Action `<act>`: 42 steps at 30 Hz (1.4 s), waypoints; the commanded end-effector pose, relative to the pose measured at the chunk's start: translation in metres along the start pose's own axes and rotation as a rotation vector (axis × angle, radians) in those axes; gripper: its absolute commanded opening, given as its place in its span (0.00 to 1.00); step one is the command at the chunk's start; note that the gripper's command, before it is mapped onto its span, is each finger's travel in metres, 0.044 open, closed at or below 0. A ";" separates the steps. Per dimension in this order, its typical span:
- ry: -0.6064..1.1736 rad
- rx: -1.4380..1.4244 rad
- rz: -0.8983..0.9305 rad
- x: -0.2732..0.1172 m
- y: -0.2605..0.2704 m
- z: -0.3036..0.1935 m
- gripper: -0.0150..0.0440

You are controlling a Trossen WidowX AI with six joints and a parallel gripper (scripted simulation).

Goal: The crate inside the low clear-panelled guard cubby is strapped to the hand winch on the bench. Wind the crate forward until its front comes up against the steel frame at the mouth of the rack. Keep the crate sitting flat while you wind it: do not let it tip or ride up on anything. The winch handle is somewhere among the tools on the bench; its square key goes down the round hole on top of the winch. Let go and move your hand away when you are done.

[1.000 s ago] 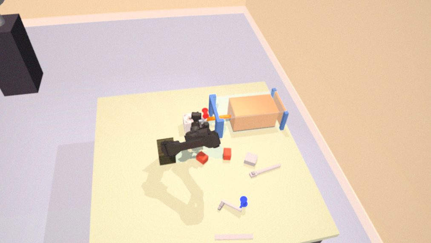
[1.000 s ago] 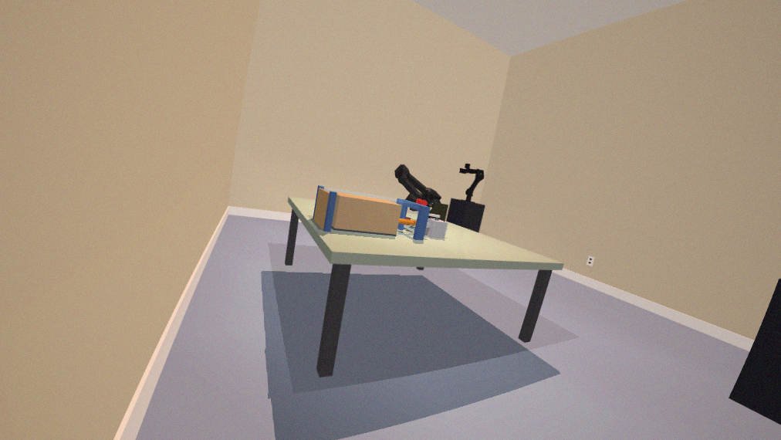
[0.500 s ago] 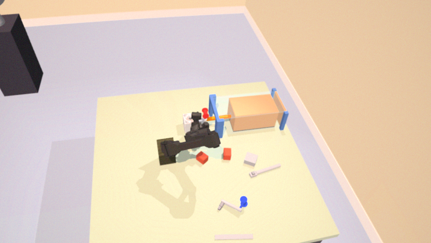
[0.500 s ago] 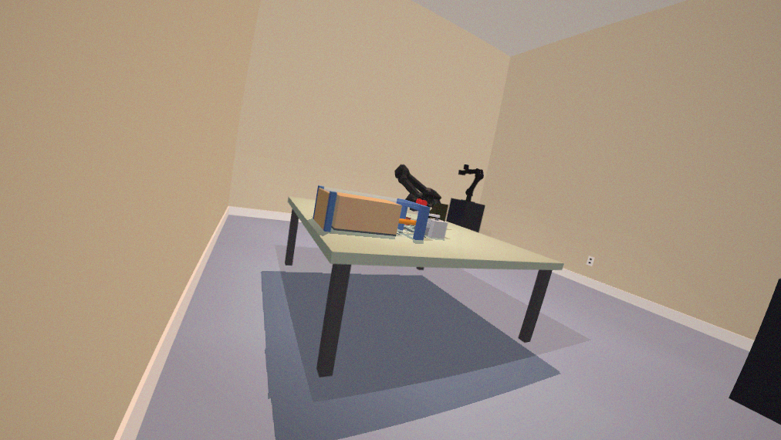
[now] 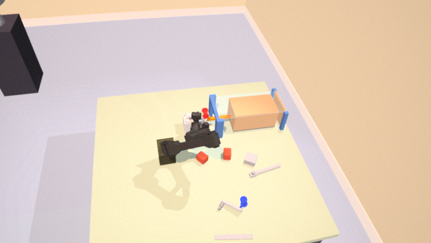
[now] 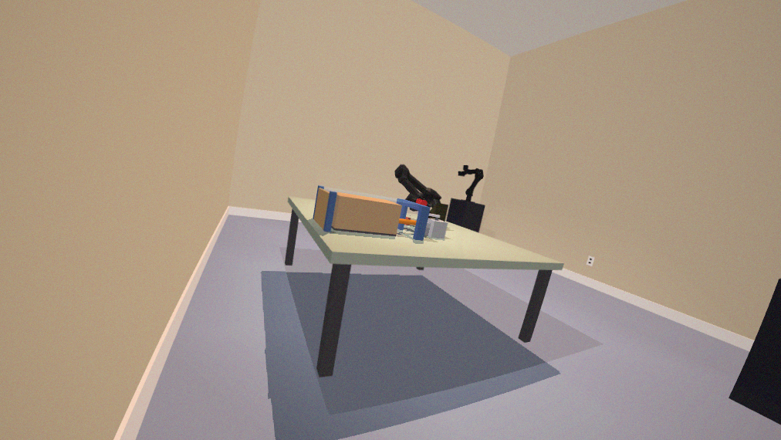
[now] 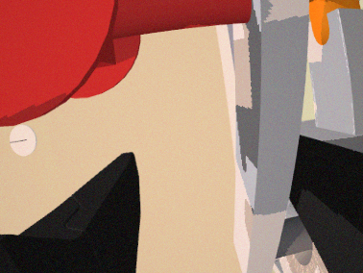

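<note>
The orange-brown crate [image 5: 253, 105] [image 6: 366, 214] sits flat in the clear-panelled cubby, with a gap between its front and the blue frame [image 5: 220, 128] [image 6: 420, 226]. An orange strap [image 5: 225, 117] [image 6: 407, 221] [image 7: 321, 24] runs from it through the frame toward the pale winch [image 5: 187, 120] [image 6: 437, 229]. The handle with a red knob [image 5: 205, 111] [image 6: 420, 201] [image 7: 53, 58] is at the winch; its grey bar [image 7: 278, 120] passes between my fingers, closer to the right one. My gripper [image 7: 205, 153] is open. The key and the hole are hidden.
Red cubes [image 5: 202, 157] [image 5: 227, 154], a pale block [image 5: 251, 159] and a ratchet wrench [image 5: 266, 169] lie on the bench. A crank with a blue knob [image 5: 243, 199] and a flat pale bar [image 5: 233, 236] lie farther toward the near edge. The frame stands beside the winch.
</note>
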State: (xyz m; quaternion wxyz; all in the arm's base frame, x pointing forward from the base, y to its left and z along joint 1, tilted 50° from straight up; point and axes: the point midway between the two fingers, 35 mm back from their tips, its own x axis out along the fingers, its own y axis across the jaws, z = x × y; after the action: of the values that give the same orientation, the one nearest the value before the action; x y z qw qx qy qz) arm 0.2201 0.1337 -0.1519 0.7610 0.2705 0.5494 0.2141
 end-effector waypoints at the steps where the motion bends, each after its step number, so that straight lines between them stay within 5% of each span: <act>1: -0.006 0.004 -0.020 0.000 -0.004 0.001 0.66; 42: 0.000 0.000 0.000 0.000 0.004 0.001 0.66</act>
State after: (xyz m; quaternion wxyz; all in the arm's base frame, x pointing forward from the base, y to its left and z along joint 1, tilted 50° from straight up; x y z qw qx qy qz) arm 0.2210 0.1345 -0.1511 0.7627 0.2681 0.5493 0.2115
